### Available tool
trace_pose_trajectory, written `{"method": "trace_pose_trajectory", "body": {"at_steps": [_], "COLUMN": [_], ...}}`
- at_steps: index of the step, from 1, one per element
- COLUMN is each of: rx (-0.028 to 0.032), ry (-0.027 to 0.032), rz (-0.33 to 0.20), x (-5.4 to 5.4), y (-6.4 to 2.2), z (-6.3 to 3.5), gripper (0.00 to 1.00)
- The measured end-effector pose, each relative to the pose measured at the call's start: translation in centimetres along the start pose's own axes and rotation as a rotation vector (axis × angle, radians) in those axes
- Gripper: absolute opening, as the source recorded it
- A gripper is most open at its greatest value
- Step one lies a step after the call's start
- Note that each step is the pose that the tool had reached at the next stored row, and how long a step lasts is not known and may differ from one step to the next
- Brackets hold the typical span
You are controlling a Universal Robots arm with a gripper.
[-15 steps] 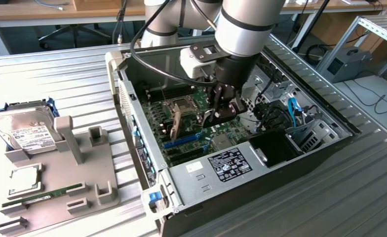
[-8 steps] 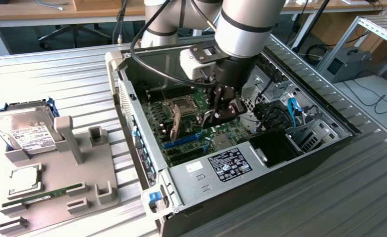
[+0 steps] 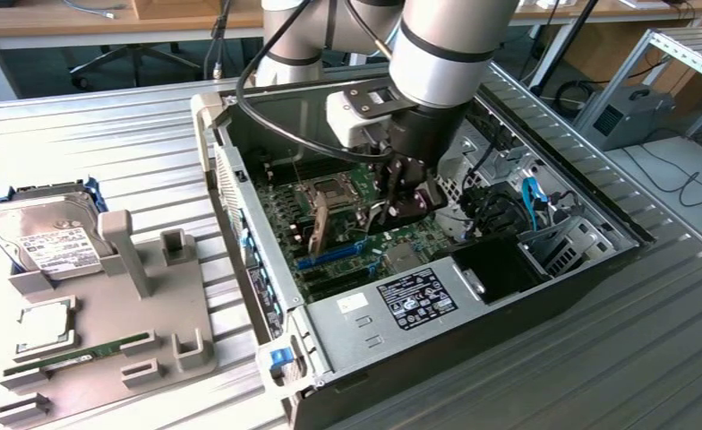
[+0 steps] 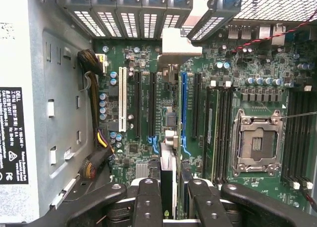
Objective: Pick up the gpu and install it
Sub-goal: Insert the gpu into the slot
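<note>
Gripper [image 4: 171,195] inside open PC case [image 3: 363,309], fingers [image 4: 148,202] half-closed, clamping gpu [image 4: 168,157] edge-on above motherboard [image 4: 237,88]. Card hangs near blue slot [image 4: 184,103]. Advice: keep card vertical, align edge with slot, bracket toward rear openings.

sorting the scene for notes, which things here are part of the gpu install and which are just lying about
In the job:
- gpu, edge-on between the fingers
- gripper, shut on it
- open computer case with its motherboard

Lying about:
- hard drive, on the grey tray
- memory stick
- processor chip
</note>
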State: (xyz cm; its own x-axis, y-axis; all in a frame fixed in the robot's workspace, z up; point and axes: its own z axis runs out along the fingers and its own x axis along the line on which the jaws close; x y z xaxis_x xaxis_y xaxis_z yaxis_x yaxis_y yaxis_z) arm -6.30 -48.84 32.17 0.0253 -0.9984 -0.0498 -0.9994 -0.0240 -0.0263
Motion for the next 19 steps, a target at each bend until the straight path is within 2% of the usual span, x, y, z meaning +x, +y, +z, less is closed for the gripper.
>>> {"method": "trace_pose_trajectory", "body": {"at_steps": [19], "rx": [0.0001], "ry": [-0.0001], "rz": [0.000], "x": [0.19], "y": [0.14], "z": [0.46], "gripper": [0.26]}}
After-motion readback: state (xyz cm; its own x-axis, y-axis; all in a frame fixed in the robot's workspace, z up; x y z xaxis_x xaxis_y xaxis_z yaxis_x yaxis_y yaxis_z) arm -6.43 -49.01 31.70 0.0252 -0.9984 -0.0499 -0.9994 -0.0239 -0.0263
